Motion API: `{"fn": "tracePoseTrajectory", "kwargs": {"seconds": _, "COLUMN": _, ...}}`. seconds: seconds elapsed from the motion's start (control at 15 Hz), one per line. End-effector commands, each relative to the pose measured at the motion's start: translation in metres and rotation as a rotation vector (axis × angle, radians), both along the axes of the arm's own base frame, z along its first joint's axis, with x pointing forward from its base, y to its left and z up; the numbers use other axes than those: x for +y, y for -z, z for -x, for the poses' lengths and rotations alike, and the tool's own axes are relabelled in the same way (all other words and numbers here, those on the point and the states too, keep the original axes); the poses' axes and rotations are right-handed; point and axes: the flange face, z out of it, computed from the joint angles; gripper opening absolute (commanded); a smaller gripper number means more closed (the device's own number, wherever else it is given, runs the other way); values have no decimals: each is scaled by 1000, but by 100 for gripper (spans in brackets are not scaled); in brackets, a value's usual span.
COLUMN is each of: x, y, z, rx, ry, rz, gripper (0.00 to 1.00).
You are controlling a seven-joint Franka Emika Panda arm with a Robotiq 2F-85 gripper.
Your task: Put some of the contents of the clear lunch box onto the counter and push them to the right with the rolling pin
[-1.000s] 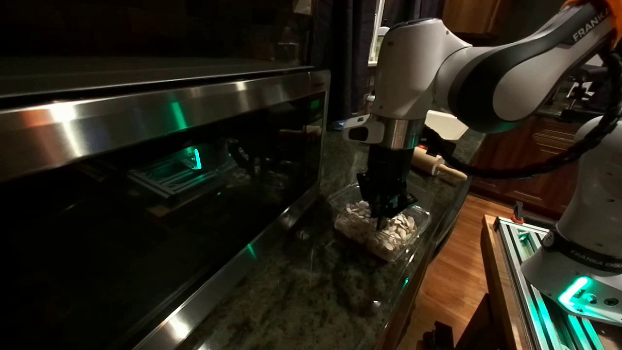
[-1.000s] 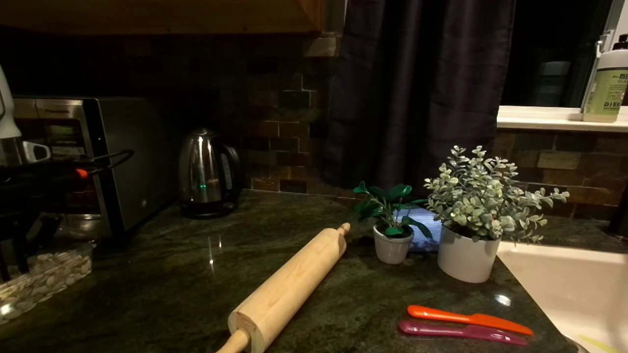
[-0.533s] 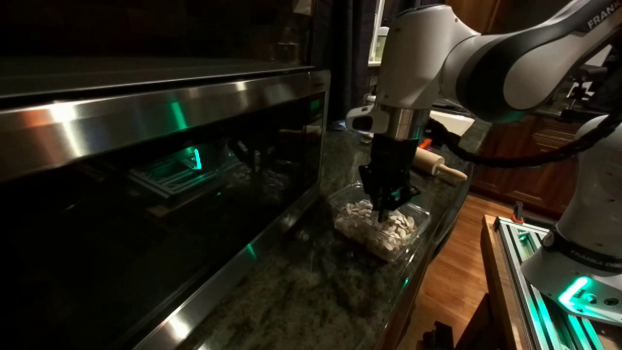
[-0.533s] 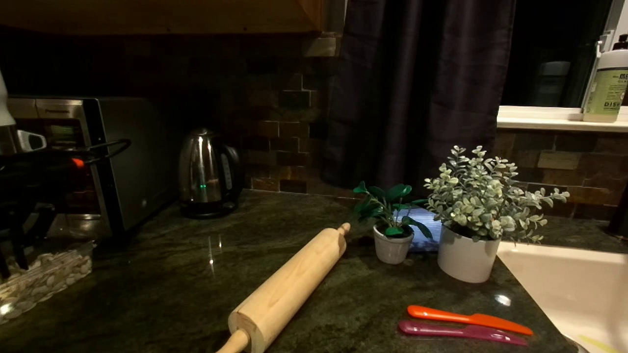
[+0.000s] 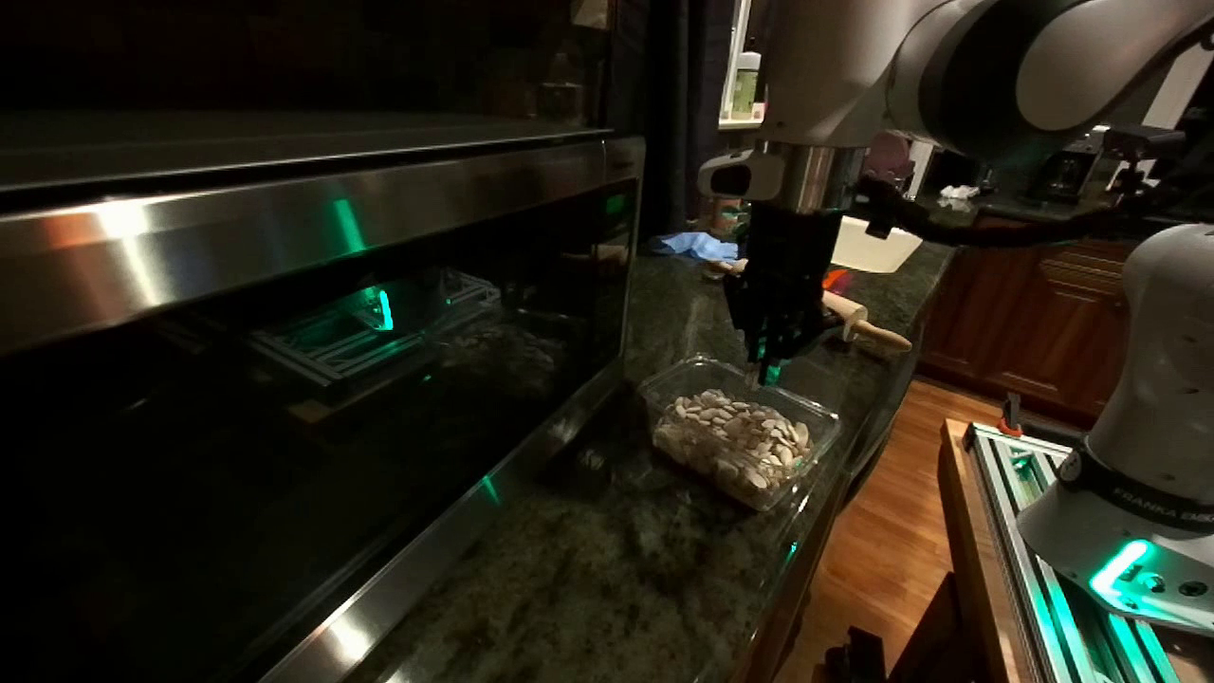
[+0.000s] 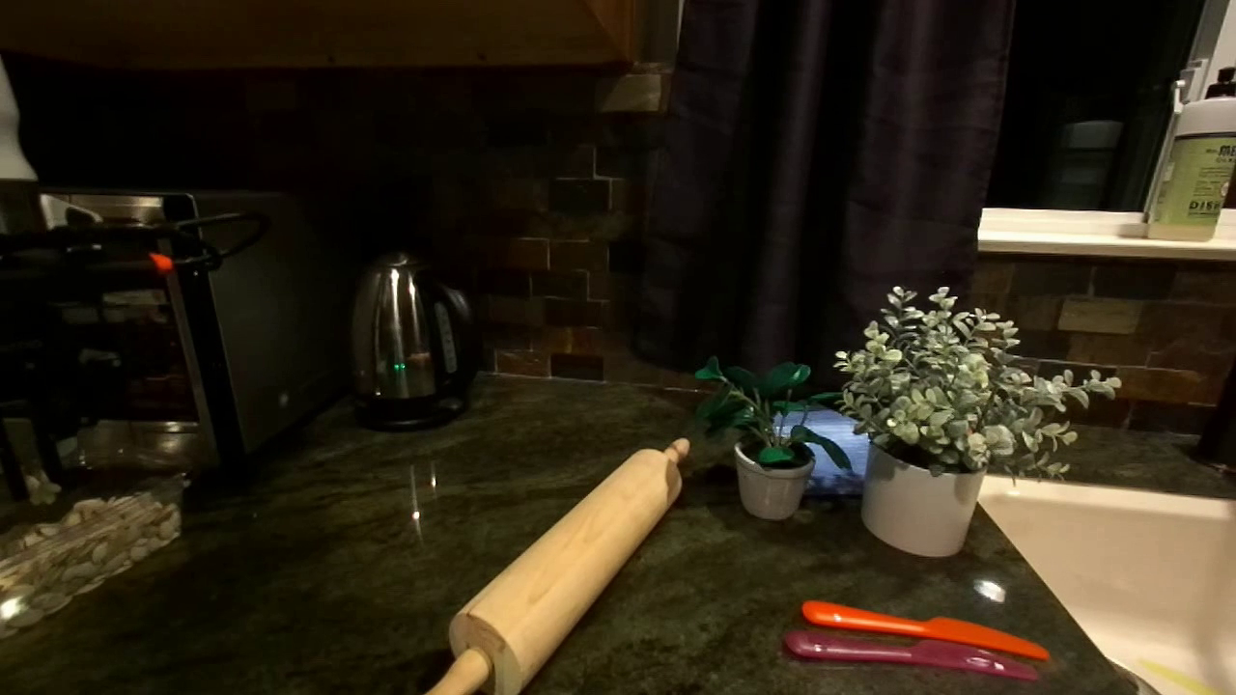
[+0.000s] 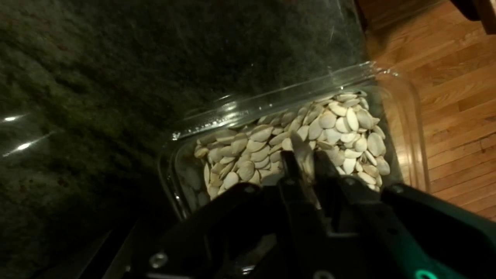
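The clear lunch box point(image 5: 818, 419) sits on the dark counter point(image 5: 569, 588), with a heap of pale, flat, seed-like contents point(image 7: 248, 155) inside. Just above the box hangs my gripper point(image 7: 306, 161), pointing down. A few pieces of the contents are pinched between its fingers, one poking out past the tips in the wrist view. Pale bits also show at the fingertips in an exterior view point(image 6: 41, 487). Farther along the counter, apart from the box, lies the rolling pin point(image 6: 570, 569), partly behind the gripper in an exterior view point(image 5: 873, 334).
A microwave point(image 5: 313, 379) stands close along one side of the box; the counter's edge and wooden floor point(image 7: 461, 116) are on the other. Beyond are a kettle point(image 6: 396, 338), two potted plants point(image 6: 772, 478), an orange knife point(image 6: 917, 627), a purple knife point(image 6: 908, 654) and a white sink point(image 6: 1139, 560).
My gripper has risen from the heap to above the box, bringing a few pieces up between its fingers. The box and rolling pin have stayed in place.
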Motion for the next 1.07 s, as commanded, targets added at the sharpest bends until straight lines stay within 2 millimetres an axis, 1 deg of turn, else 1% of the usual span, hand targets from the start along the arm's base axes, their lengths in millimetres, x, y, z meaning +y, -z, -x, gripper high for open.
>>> {"fn": "tracePoseTrajectory", "kwargs": {"seconds": 0.0, "x": -31, "y": -19, "z": 4, "rx": 6, "ry": 82, "rz": 6, "gripper": 4}}
{"fn": "tracePoseTrajectory", "kwargs": {"seconds": 0.2, "x": -61, "y": -26, "z": -2, "rx": -1, "ry": 174, "rz": 0, "gripper": 4}}
{"fn": "tracePoseTrajectory", "kwargs": {"seconds": 0.33, "x": -83, "y": -24, "z": -8, "rx": -2, "ry": 263, "rz": -12, "gripper": 4}}
{"fn": "tracePoseTrajectory", "kwargs": {"seconds": 0.53, "x": -116, "y": -14, "z": -15, "rx": 5, "ry": 425, "rz": -27, "gripper": 4}}
{"fn": "tracePoseTrajectory", "kwargs": {"seconds": 0.73, "x": -144, "y": -3, "z": -17, "rx": 30, "ry": 596, "rz": -25, "gripper": 4}}
{"fn": "tracePoseTrajectory", "kwargs": {"seconds": 1.0, "x": -172, "y": 14, "z": -21, "rx": 53, "ry": 815, "rz": -26, "gripper": 4}}
